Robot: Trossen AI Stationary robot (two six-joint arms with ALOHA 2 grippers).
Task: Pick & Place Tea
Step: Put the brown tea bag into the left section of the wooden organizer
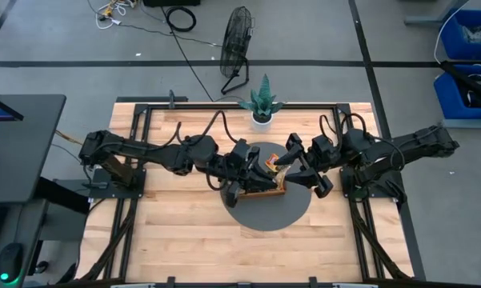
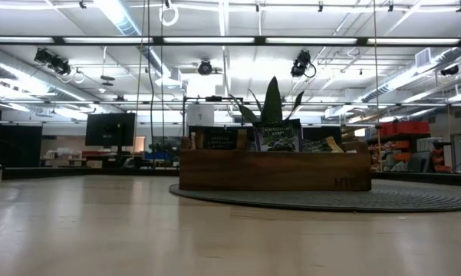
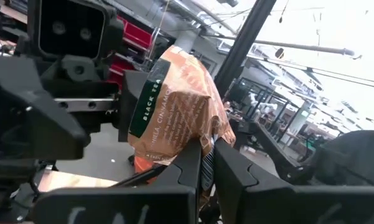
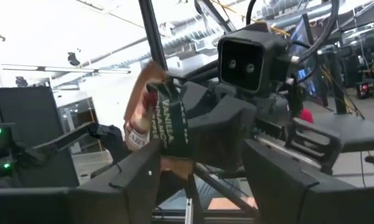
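An orange tea sachet (image 3: 174,106) with a dark green label is held up over the brown wooden tray (image 1: 266,190), which rests on a round grey mat (image 1: 268,214) at the table's middle. My left gripper (image 3: 206,152) comes in from the table's left and is shut on the sachet. My right gripper (image 4: 199,165) faces it from the table's right, its fingers open and close by the sachet (image 4: 154,106); no touch shows. More tea sachets (image 2: 280,136) stand upright in the tray (image 2: 276,170). My left gripper pinches the orange sachet's lower edge (image 3: 202,142) between its two fingers. The fingers come roughly level from the table's left, tipped slightly upward. The sachet stands up above the fingertips, crumpled and bulging, lifted clear of the tray.
A small potted plant (image 1: 262,104) stands at the table's far edge behind the tray. A floor fan (image 1: 237,44) and blue bins (image 1: 468,60) sit off the table. Bare wood lies on the near side of the mat.
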